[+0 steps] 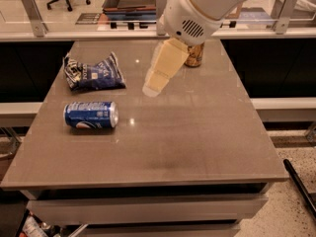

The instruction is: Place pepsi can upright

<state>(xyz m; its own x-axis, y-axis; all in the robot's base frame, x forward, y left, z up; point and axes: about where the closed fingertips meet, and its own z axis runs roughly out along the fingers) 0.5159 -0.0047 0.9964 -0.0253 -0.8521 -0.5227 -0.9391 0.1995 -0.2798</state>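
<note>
The pepsi can [91,115] is blue with white lettering and silver ends. It lies on its side on the left part of the grey table [197,142], its length running left to right. My gripper [157,83] hangs above the table's middle, up and to the right of the can, well apart from it. Its cream-coloured fingers [165,65] point down and to the left. It holds nothing that I can see.
A dark blue and white snack bag [94,73] lies behind the can at the back left. A gold-tan can [194,56] stands upright at the back, partly hidden by my arm. A counter with a glass rail runs behind the table.
</note>
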